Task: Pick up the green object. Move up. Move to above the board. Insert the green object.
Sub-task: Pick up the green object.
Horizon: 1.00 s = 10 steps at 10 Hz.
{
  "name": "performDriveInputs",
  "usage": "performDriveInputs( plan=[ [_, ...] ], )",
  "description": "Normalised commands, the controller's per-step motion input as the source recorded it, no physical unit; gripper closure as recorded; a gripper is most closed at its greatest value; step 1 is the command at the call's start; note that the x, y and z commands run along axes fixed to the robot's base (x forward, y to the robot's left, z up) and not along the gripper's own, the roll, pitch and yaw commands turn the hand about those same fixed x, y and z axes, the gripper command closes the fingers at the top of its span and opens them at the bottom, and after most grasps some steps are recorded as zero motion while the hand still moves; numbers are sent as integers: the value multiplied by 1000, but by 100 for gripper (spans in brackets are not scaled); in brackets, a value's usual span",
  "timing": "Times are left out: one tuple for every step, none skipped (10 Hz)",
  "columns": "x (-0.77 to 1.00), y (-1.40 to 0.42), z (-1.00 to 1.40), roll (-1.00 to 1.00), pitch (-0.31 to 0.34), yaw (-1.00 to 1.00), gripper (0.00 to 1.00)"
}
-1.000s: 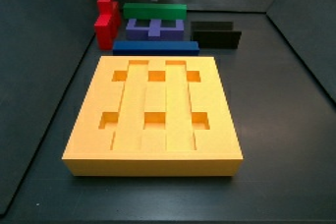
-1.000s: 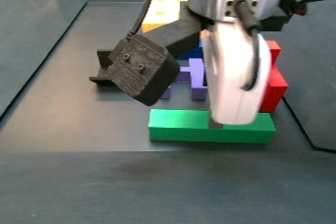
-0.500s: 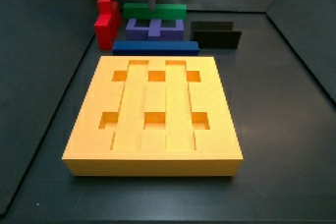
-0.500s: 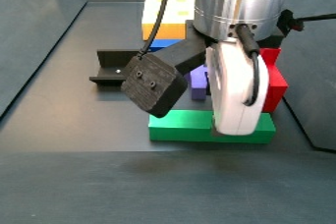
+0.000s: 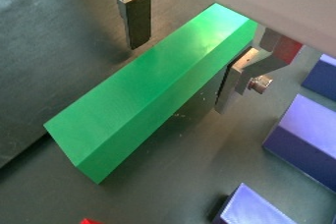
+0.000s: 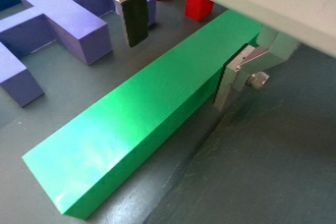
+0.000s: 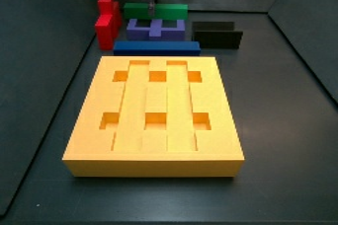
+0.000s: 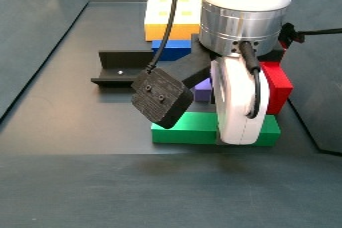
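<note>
In wrist and side views: tool (image 6: 187, 49) astride green object (image 6: 138, 135).

The green object (image 6: 144, 120) is plain bright green between the gripper (image 6: 184, 46) with its silver plates and dark pads, beside a purple block (image 6: 59, 27) and red block (image 8: 277, 84), with a blue bar (image 7: 156, 45), black fixture (image 7: 218, 35) and yellow-orange board (image 7: 156, 115) at frame centre.
</note>
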Motion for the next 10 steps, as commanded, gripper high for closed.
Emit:
performDriveInputs(
  plan=[
    [-3, 0, -237, -130, -120, 0, 0],
    [0, 0, -183, -139, -91, -20, 0],
    [0, 0, -114, -124, -74, -3, 0],
    [0, 0, 0, -54, 0, 0, 0],
    [0, 0, 0, 0, 0, 0, 0],
    [0, 0, 0, 0, 0, 0, 100],
    [0, 0, 0, 0, 0, 0, 100],
    [0, 0, 0, 0, 0, 0, 100],
    [0, 0, 0, 0, 0, 0, 100],
    [0, 0, 0, 0, 0, 0, 100]
  ],
)
